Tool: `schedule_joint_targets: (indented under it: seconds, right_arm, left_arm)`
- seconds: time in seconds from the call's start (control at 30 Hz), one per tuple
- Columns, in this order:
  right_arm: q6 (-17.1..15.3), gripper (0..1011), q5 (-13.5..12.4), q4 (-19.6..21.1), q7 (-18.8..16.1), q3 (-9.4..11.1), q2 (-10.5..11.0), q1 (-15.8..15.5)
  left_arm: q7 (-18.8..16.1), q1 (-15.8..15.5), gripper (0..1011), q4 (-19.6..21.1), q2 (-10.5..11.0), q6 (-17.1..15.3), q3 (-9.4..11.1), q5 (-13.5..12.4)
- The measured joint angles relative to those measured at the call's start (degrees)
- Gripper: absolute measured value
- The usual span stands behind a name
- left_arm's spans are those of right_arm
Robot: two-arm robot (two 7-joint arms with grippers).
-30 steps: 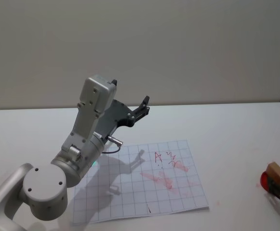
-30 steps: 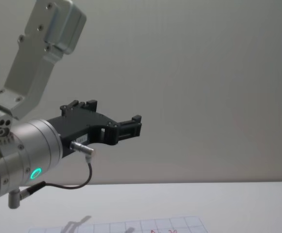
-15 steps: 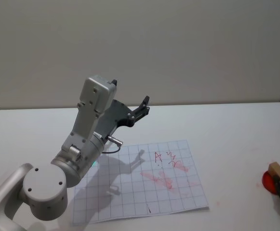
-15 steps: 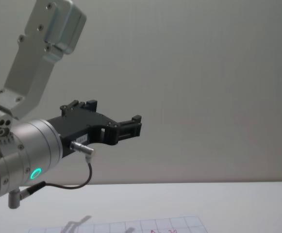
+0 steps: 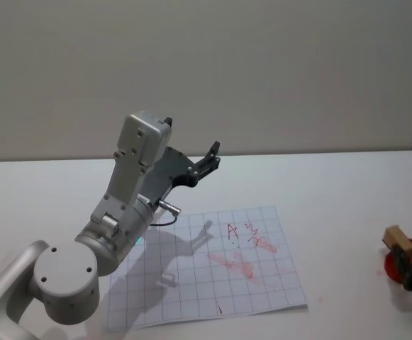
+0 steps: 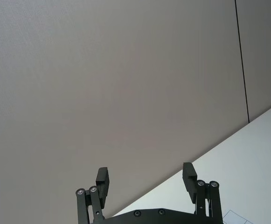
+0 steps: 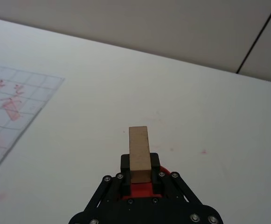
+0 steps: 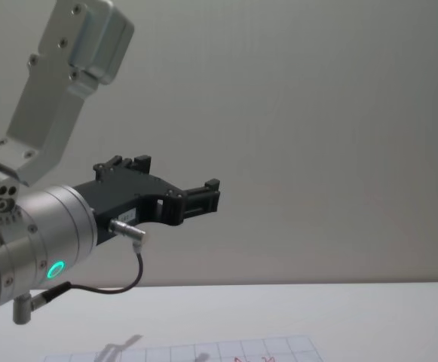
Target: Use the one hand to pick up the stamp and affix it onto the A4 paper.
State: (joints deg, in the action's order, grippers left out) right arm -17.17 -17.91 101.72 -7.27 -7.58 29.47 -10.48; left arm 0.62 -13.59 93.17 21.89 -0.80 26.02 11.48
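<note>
The stamp (image 5: 396, 237) is a small wooden block at the table's right edge. My right gripper (image 5: 411, 261) is shut on it, just above a red ink pad (image 5: 391, 268). In the right wrist view the stamp (image 7: 139, 151) sticks out between the black fingers (image 7: 125, 164) of the right gripper (image 7: 140, 171), with the red ink pad (image 7: 165, 171) behind it. The A4 paper (image 5: 191, 283) is a gridded sheet with red marks, lying at table centre, left of the stamp. My left gripper (image 5: 211, 157) hangs open and raised above the paper's far side.
The left arm's grey body (image 5: 131, 198) rises over the paper's left part and casts a shadow on it. Faint red smudges dot the white table (image 7: 182, 116) between the paper (image 7: 9, 121) and the ink pad.
My right gripper has lifted the stamp a little up and to the left over the ink pad, and the stamp now tilts. The left arm has not moved.
</note>
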Motion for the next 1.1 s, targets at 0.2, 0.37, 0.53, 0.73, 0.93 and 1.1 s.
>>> schedule_joint_targets:
  seconds: [0.2, 0.37, 0.53, 0.73, 0.93, 1.1]
  right_arm:
    - [2.2, 217, -0.6, 0.0, -2.9, -0.5, -0.9, 1.6]
    - [3.8, 217, -1.2, 0.1, -6.0, -1.1, -2.1, 3.3]
    - [4.8, 217, -1.5, -0.2, -9.1, -1.9, -3.3, 4.9]
    - [5.4, 217, -1.7, -1.6, -14.1, -3.6, -5.5, 7.6]
    - [5.3, 217, -1.3, -3.5, -18.0, -5.0, -7.4, 9.8]
    - [4.6, 217, -0.3, -5.9, -21.8, -6.4, -9.0, 11.8]
  left_arm:
    - [0.0, 0.0, 1001, 0.0, 0.0, 0.0, 0.0, 0.0]
    - [0.0, 0.0, 1001, 0.0, 0.0, 0.0, 0.0, 0.0]
    - [0.0, 0.0, 1001, 0.0, 0.0, 0.0, 0.0, 0.0]
    - [0.0, 0.0, 1001, 0.0, 0.0, 0.0, 0.0, 0.0]
    - [0.0, 0.0, 1001, 0.0, 0.0, 0.0, 0.0, 0.0]
    - [0.0, 0.0, 1001, 0.0, 0.0, 0.0, 0.0, 0.0]
